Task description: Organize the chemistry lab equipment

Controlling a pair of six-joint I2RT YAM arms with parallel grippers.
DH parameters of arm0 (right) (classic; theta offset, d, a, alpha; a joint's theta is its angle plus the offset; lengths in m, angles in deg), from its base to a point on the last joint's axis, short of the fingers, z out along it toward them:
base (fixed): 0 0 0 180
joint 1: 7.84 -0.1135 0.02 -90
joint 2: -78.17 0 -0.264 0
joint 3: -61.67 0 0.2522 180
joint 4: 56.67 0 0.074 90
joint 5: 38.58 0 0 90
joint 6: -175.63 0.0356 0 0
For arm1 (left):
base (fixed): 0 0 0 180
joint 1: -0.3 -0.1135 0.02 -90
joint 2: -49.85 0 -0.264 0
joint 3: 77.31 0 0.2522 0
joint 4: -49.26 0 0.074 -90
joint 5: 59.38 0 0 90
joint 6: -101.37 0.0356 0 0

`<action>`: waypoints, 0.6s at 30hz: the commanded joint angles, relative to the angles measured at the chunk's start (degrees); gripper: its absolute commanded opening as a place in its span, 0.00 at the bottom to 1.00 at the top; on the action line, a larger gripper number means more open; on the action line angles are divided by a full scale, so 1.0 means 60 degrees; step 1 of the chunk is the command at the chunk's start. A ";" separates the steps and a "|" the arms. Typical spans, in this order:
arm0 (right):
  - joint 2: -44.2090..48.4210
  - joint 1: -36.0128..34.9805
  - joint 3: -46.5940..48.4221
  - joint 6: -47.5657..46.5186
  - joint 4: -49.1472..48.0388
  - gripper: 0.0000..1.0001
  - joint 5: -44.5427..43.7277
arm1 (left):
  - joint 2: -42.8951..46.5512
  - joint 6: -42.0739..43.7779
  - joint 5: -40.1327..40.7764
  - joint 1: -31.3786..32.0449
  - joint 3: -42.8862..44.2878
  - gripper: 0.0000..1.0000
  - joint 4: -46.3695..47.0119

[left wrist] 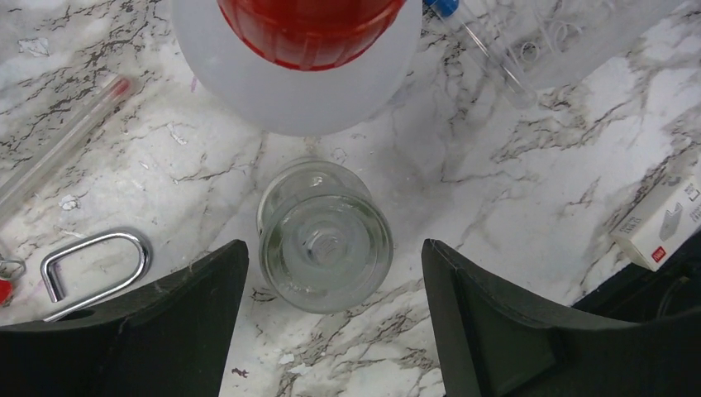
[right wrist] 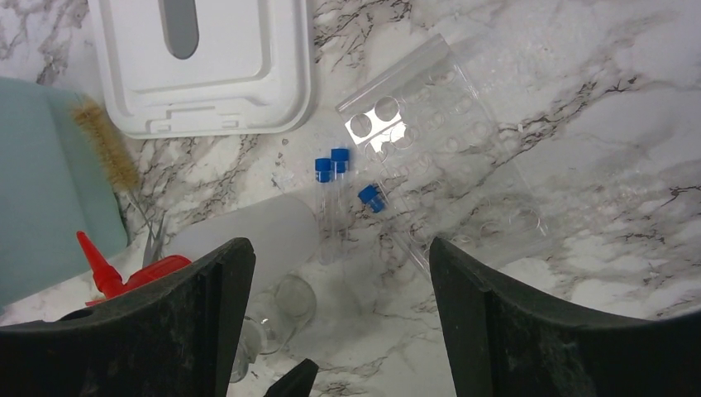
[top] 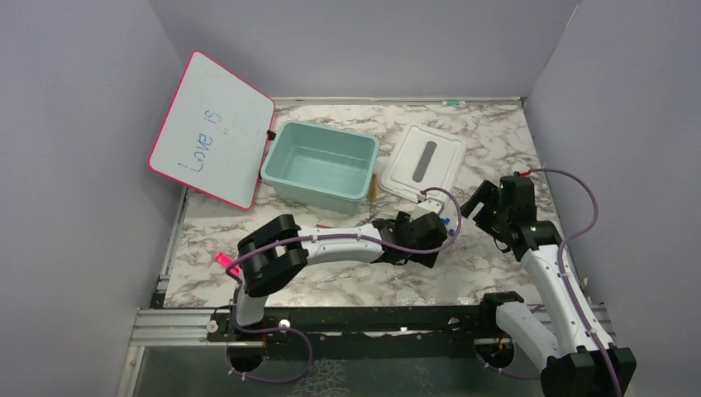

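Across the marble table (top: 496, 132), nothing packed yet: teal bin (top: 331, 126) empty, lid (top: 426, 161) off beside it. Left gripper (left wrist: 332, 248) wide open, straddling a small glass jar (left wrist: 325, 240) without touching. Right gripper (right wrist: 339, 256) open too, hovering over blue-capped vials (right wrist: 331, 190) beside a clear test-tube rack. Crowding the jar: squeeze bottle (left wrist: 289, 99) just beyond, tongs (left wrist: 83, 248) near; brush (right wrist: 103, 145) against the bin.

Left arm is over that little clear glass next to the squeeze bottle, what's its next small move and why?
Probably lower the left gripper slightly and close on the clear glass: it sits centred between the open fingers, not yet touched, with the squeeze bottle just beyond it.
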 commanded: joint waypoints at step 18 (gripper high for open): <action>0.0386 -0.0044 -0.0207 -0.0262 -0.0464 0.82 0.0438 | -0.0726 0.0179 0.1478 0.0155 0.0735 0.45 0.0181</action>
